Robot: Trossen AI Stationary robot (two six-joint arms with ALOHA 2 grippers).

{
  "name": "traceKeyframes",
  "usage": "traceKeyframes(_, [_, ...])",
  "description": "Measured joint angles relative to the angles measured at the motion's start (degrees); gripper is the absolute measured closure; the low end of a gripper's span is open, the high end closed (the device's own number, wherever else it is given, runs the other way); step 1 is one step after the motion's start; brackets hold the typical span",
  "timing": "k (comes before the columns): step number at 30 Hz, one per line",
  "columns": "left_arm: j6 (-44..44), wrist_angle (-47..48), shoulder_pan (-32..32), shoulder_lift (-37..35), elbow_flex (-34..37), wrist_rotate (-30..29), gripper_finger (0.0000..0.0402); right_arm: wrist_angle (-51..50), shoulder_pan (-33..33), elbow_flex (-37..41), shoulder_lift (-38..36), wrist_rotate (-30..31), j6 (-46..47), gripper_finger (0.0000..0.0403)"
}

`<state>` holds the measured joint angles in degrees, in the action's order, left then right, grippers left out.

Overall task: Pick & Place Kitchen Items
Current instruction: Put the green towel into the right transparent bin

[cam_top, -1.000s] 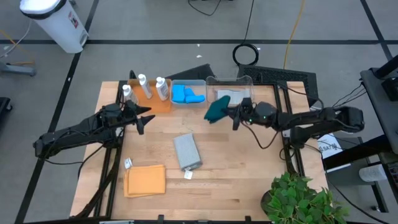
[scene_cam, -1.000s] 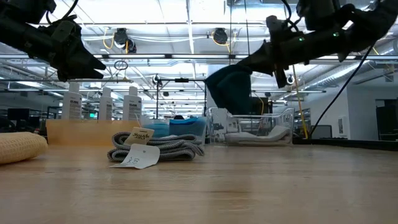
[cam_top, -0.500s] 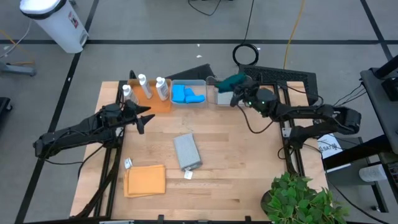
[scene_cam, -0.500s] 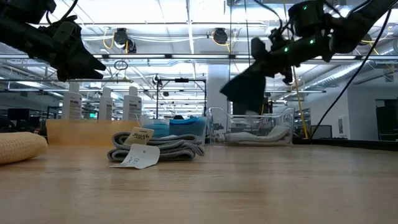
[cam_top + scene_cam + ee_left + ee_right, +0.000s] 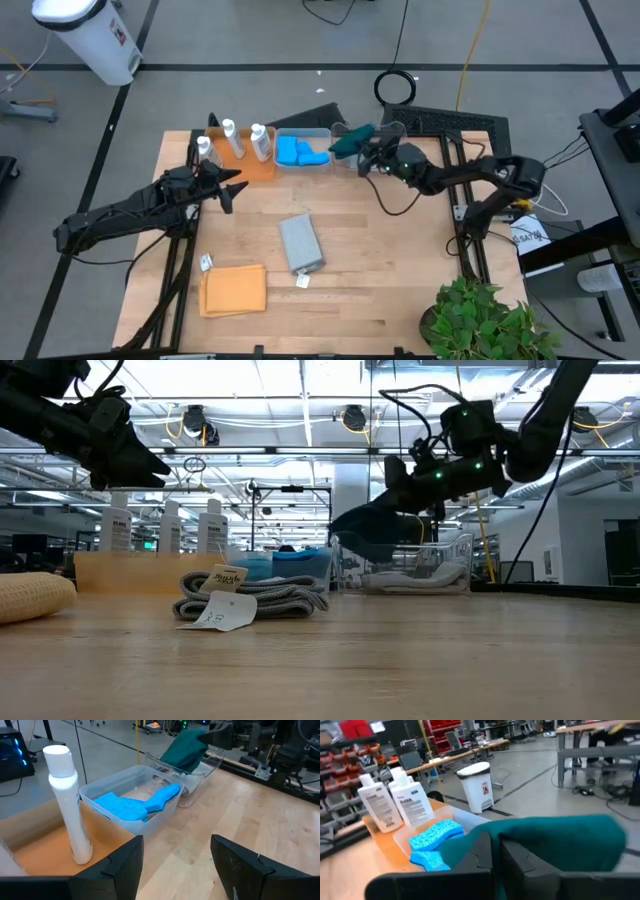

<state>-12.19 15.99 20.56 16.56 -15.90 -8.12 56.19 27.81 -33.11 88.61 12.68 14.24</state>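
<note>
Over the clear bin point(image 5: 380, 150) at the table's one o'clock edge, the right gripper point(image 5: 365, 150) is clamped on the green cloth point(image 5: 352, 139). Judging by the overhang, carry it toward three o'clock before letting go. At nine o'clock the left gripper point(image 5: 228, 188) hangs spread and empty.

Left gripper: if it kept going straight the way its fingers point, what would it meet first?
Probably the clear bin holding the blue sponges. The open left gripper points across bare table towards it, with the white bottle off to one side. Depth is unclear.
</note>
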Motion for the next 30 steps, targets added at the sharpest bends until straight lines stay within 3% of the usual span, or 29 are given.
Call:
traceKeyframes(8, [-0.24,0.0,-0.02,0.0,0.0,0.0,0.0165,0.08,1.83,-2.53,6.47,-3.12,-5.5,0.0403])
traceKeyframes(14, [-0.28,0.01,-0.02,0.0,0.0,0.02,0.0165,-4.25,2.23,-2.61,7.5,-5.54,-2.23,0.0403])
traceKeyframes(20, [-0.28,0.26,-0.01,0.0,0.0,0.04,0.0165,-12.73,2.23,-2.66,2.12,-5.96,1.89,0.0403])
traceKeyframes(30, [-0.63,0.37,-0.02,0.0,0.0,0.15,0.0165,-36.49,4.69,-2.66,-9.84,-4.24,5.12,0.0403])
